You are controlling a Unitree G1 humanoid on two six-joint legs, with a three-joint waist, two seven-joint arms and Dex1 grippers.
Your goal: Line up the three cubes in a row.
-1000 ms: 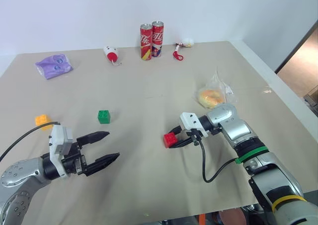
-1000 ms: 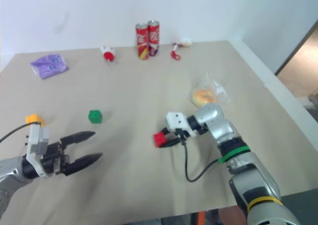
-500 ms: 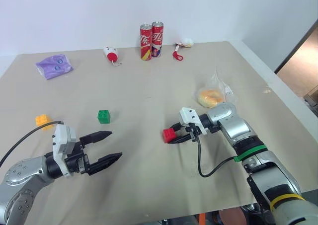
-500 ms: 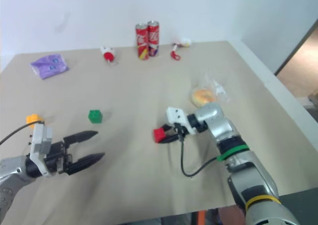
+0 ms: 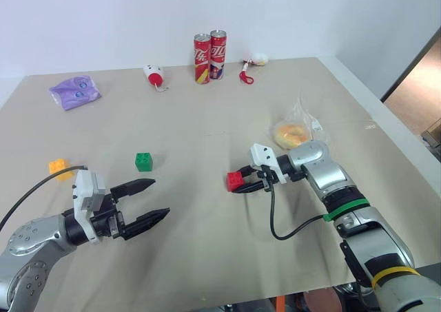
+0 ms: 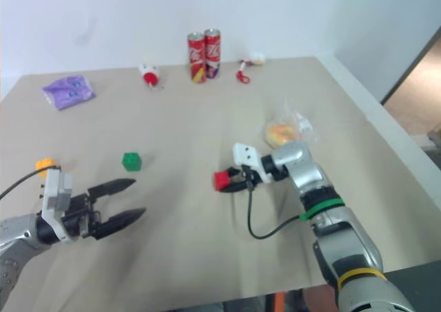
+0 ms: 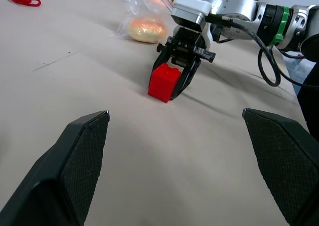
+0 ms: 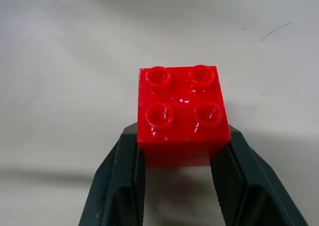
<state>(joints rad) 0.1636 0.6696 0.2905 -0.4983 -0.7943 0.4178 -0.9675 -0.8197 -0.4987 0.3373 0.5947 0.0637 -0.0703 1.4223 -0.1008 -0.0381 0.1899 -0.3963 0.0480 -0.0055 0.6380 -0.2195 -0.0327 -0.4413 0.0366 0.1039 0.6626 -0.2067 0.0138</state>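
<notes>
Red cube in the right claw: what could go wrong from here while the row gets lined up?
1. The right claw pinches the red cube only along its rear part, so it could pivot or slip out.
2. The green cube and yellow-orange cube lie a short way apart on the table, so the row may end up uneven.
3. The open left claw sits near the green cube and could knock it.

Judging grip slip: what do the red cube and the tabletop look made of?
Red cube: hard moulded plastic, glossy, judging by the highlights on its studs and crisp edges. Tabletop: a matte beige surface without glare, probably paper or laminate sheeting; the exact material is unclear.
</notes>
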